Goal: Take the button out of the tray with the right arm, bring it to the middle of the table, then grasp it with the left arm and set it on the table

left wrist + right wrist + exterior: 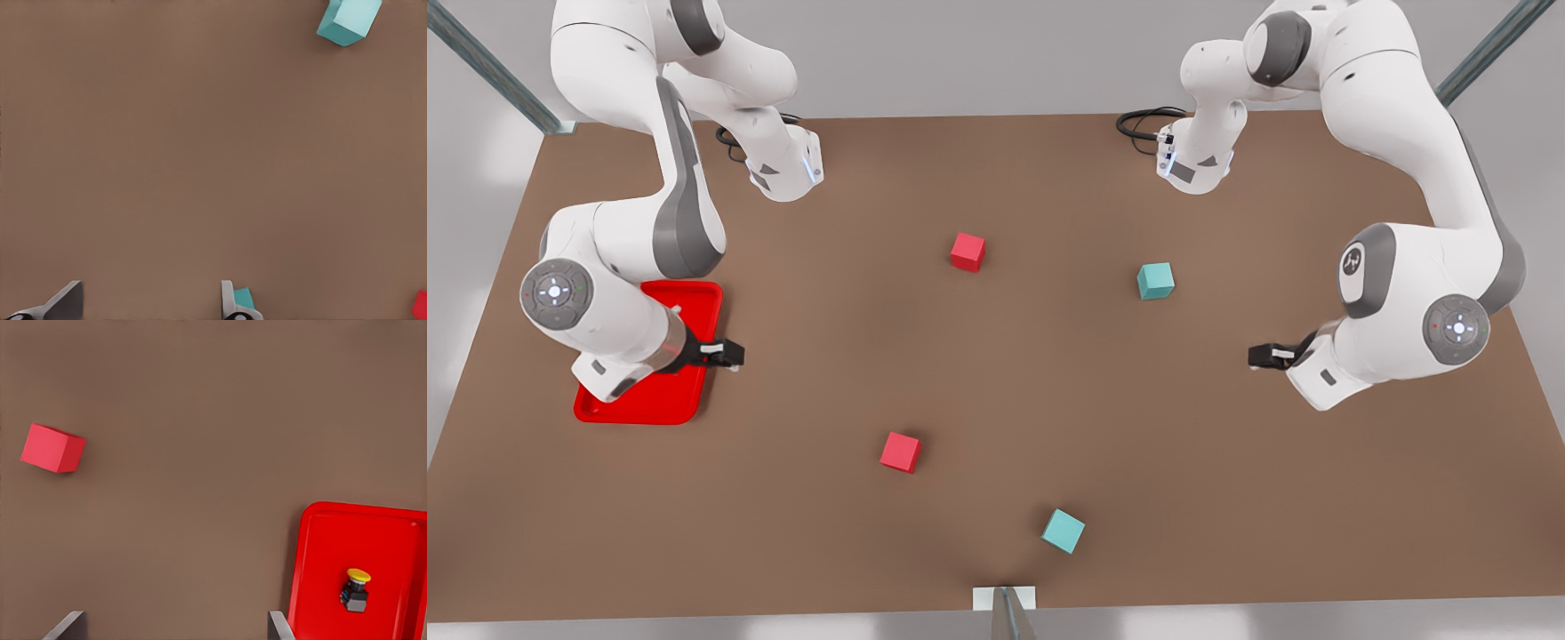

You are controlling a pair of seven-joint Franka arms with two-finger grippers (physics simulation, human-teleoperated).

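Both grippers gape empty; button (356, 589) sits in tray (320, 573).

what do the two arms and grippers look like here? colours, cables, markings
Both arms look alike: glossy white shells with grey joint covers, round grey end caps carrying small red and green dots, black cables looped at the bases. The right gripper over the tray and the left gripper are black with a white patch, fingers grey.

Two red cubes (967, 252) (900, 452), two teal cubes (1155, 281) (1063, 531).

Yellow-capped button (356, 589) upright inside red tray (320, 573)
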